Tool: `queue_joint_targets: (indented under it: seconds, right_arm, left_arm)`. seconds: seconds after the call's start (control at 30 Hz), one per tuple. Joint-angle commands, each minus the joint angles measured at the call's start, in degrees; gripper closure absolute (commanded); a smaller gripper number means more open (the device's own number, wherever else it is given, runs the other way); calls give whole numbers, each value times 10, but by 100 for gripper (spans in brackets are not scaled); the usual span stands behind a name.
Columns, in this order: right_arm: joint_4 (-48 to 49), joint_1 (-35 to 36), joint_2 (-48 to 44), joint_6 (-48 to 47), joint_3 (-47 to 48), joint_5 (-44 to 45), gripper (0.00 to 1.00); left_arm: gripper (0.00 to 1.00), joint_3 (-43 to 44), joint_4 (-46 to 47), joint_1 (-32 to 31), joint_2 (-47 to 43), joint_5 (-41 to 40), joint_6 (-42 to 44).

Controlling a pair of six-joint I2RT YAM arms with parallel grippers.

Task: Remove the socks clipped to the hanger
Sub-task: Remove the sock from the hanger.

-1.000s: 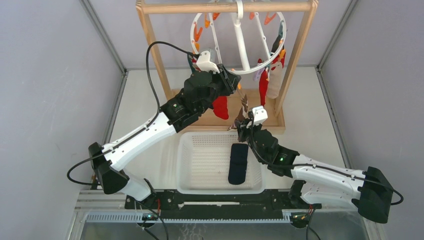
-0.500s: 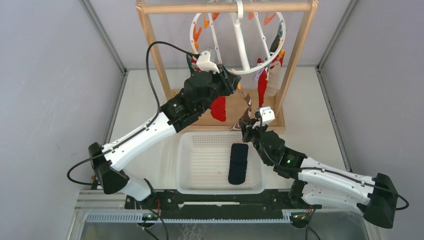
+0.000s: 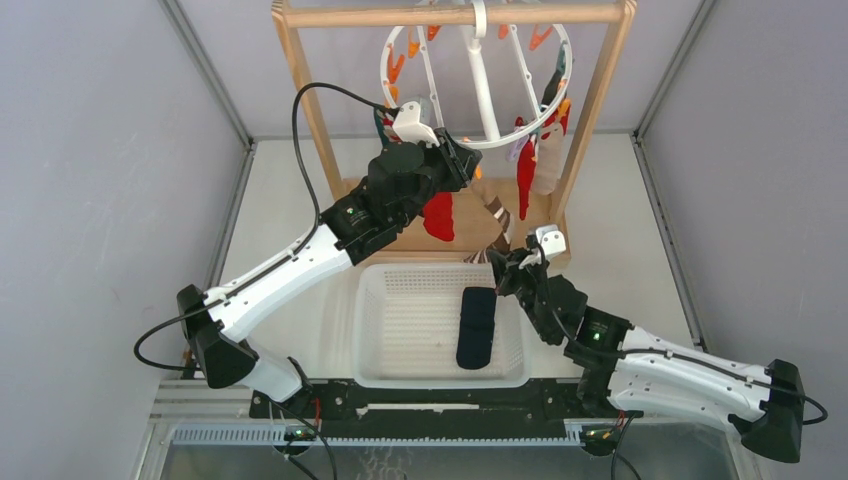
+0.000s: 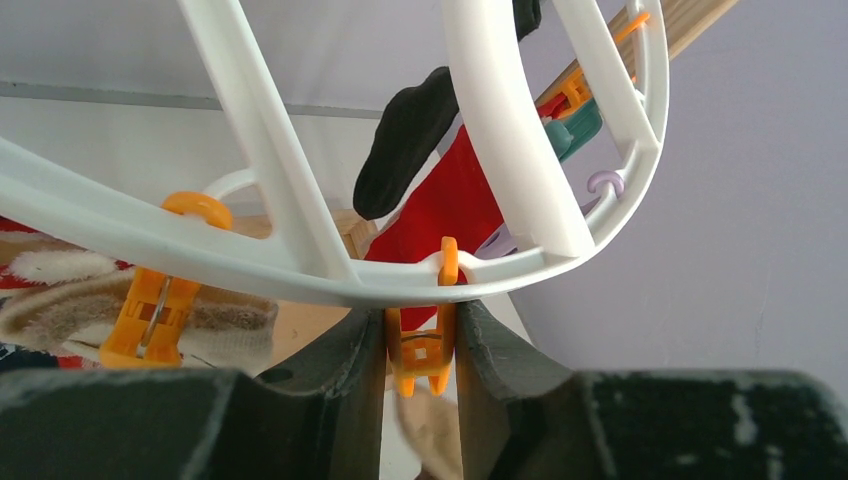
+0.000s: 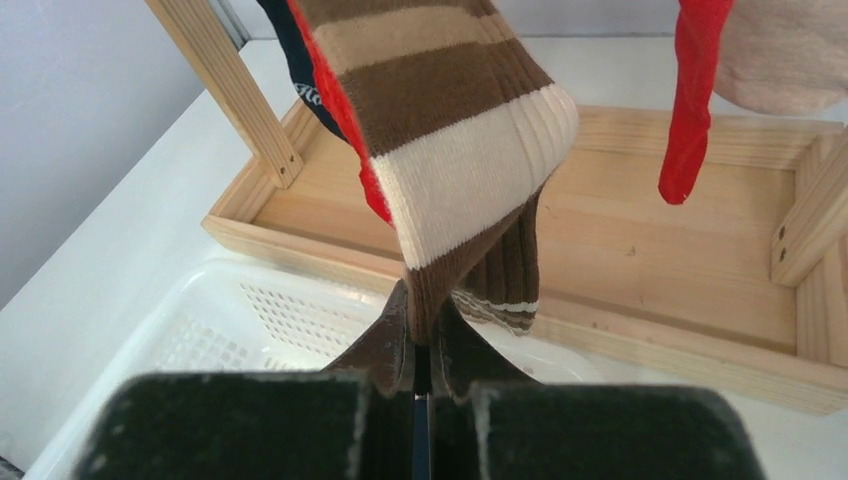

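Plain grey walls (image 3: 90, 150) close in at nine, twelve and three o'clock. The white tabletop (image 3: 620, 200) is evenly lit.

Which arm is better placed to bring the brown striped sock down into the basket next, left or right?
Right, most likely. The right gripper is shut on the lower end of the striped sock, at the edge of the white basket. The left gripper is up at the hanger, squeezing an orange clip.

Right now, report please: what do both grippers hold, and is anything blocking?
Left gripper shut on orange clip of hanger. Right gripper shut on striped sock, which runs up toward that clip. Nothing blocking seen.
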Motion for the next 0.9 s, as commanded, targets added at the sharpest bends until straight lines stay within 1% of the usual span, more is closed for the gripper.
queue_joint_targets:
  seconds: [0.0, 0.2, 0.33, 0.47, 0.57, 0.63, 0.77, 0.87]
  right_arm:
    - [-15, 18, -22, 18, -11, 26, 100]
    - [-30, 38, -46, 17, -13, 46, 100]
    - [-44, 49, -72, 13, -12, 55, 100]
    - [-46, 53, -102, 8, -12, 54, 100]
    - [-76, 53, -111, 7, -4, 48, 100]
    - [-88, 54, -109, 7, 10, 41, 100]
    - [-104, 59, -110, 5, 26, 34, 100]
    - [-113, 65, -112, 4, 34, 30, 100]
  left_arm:
    - [100, 13, 16, 0, -29, -8, 10]
    - [100, 10, 15, -1, -29, -6, 10]
    - [94, 3, 15, -1, -31, -2, 12]
    - [82, -14, 16, -1, -36, -1, 15]
    - [77, -24, 16, 0, -39, 3, 16]
    - [69, -29, 16, 0, -39, 6, 16]
    - [49, -39, 15, 0, -39, 11, 16]
    - [40, -43, 13, 0, -39, 13, 17]
